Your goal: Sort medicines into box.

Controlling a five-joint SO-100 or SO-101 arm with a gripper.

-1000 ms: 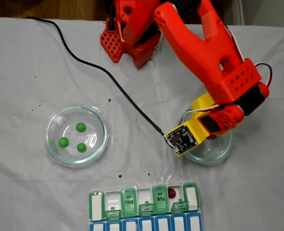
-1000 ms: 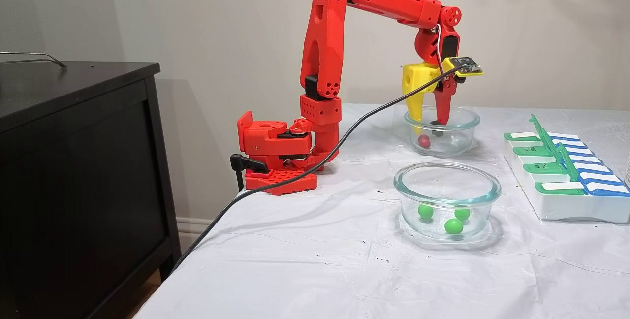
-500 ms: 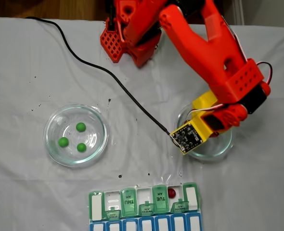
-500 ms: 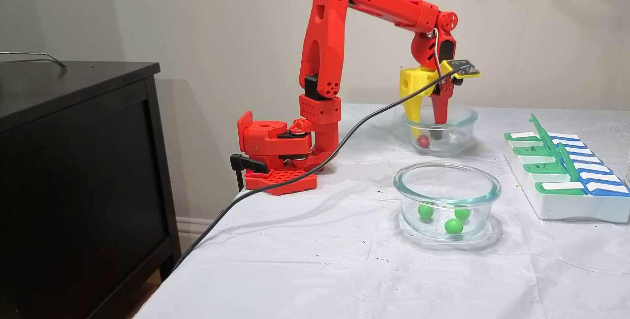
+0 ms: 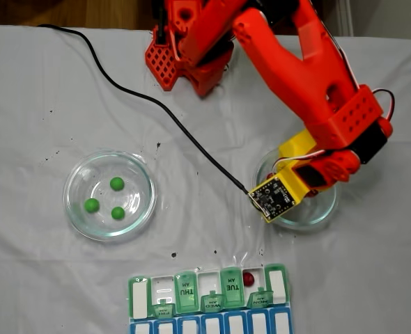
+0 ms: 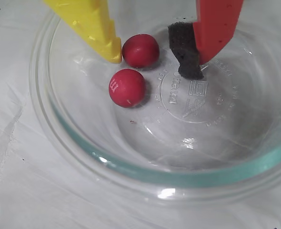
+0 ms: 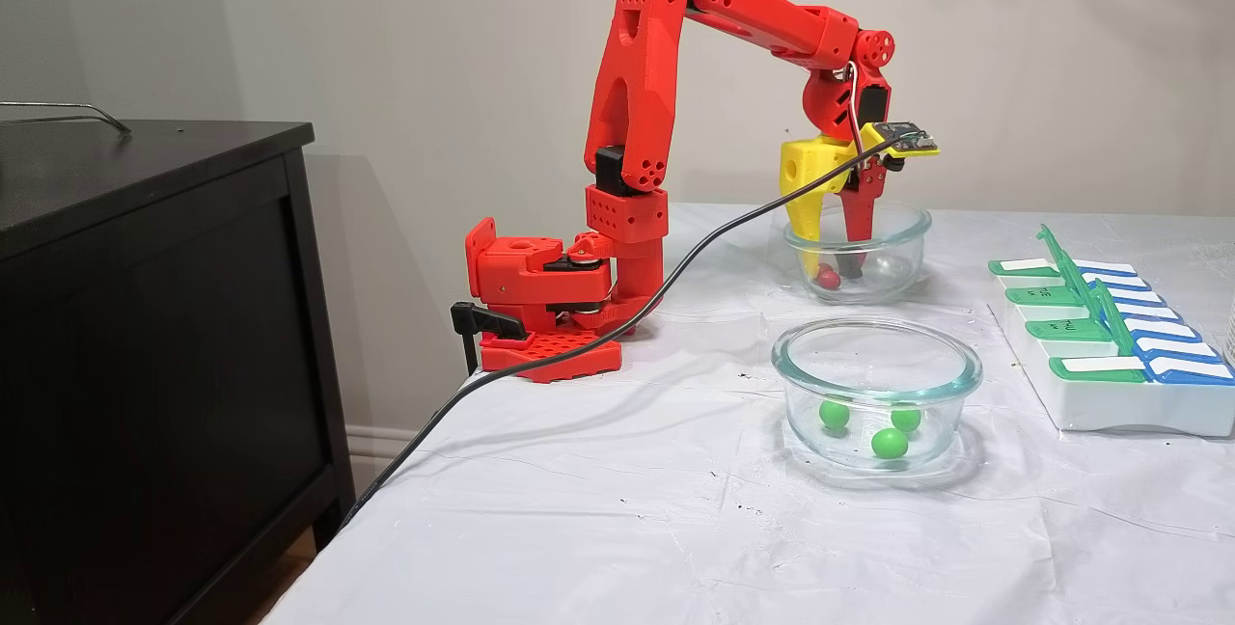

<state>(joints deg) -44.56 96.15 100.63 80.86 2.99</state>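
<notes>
Clear glossy glass dish (image 6: pixel 145 171), smooth matt red balls (image 6: pixel 126 87), wrinkled white tablecloth (image 7: pixel 598 509).

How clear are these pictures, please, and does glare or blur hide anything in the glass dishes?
Wrist view: sharp, with small bright glints on the glass dish, and both red balls read clearly. A fixed view from above: soft and even, the pill box cut by the bottom edge. A fixed view from the side: crisp, with soft shadows under the green balls.

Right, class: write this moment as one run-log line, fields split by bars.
gripper: open, inside glass dish | between fingers: one red ball | second red ball: beside | pill box: one red ball inside
</notes>
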